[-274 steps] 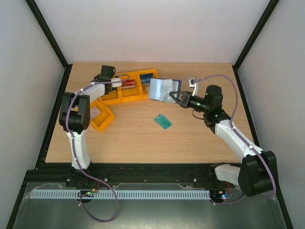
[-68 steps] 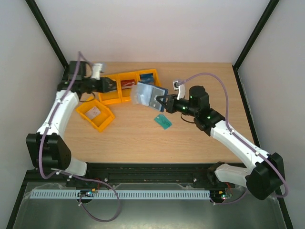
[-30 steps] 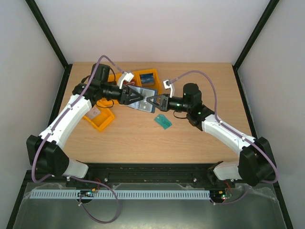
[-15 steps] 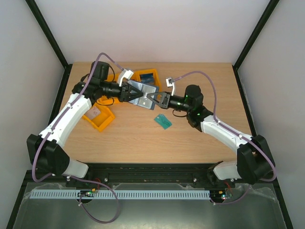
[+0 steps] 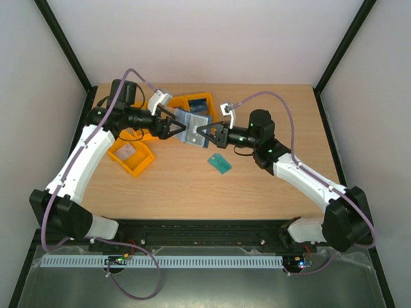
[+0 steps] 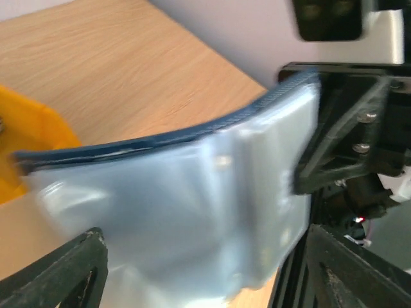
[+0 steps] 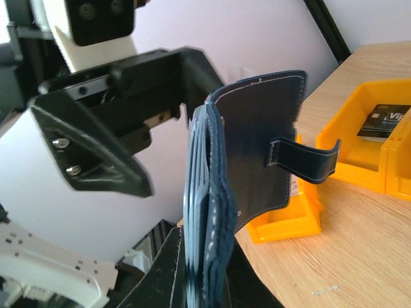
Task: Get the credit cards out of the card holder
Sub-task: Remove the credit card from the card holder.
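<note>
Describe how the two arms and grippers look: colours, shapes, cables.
The left arm and right arm have white links and black joints. A mauve cable loops along each. The left gripper and right gripper are black, with triangular open-frame fingers.

The left tool has spread its jaws wide and drawn back a little from the card holder.

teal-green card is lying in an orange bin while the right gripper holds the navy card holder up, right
No: the teal-green plastic card lies on the wooden table, outside the orange plastic bins, as the top external view shows. The right gripper does hold the dark navy wallet-like card holder up.
</note>
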Motion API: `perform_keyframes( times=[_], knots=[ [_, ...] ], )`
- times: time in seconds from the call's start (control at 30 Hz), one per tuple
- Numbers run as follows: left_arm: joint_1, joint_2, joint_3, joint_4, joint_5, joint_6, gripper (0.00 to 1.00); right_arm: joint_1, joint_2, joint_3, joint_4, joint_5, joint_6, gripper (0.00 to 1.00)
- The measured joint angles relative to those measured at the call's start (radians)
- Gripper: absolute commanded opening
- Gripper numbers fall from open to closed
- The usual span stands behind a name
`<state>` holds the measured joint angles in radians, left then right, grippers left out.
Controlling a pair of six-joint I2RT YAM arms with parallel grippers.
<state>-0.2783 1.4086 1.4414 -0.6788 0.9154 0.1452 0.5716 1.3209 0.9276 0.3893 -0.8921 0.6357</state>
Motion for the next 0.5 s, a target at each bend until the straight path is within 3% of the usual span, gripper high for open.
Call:
perform_keyframes(
  times=[0.1, 0.5],
  knots=[
    [0.024, -0.008, 0.006, -0.047, -0.059, 0.057, 0.99, 0.002, -0.029, 0.018, -0.077, -0.026, -0.073, 0.02],
    [0.109, -0.014, 0.013, -0.140, 0.003, 0.194, 0.99, 0.005, -0.077, 0.048, -0.174, -0.123, -0.196, 0.02]
  ],
)
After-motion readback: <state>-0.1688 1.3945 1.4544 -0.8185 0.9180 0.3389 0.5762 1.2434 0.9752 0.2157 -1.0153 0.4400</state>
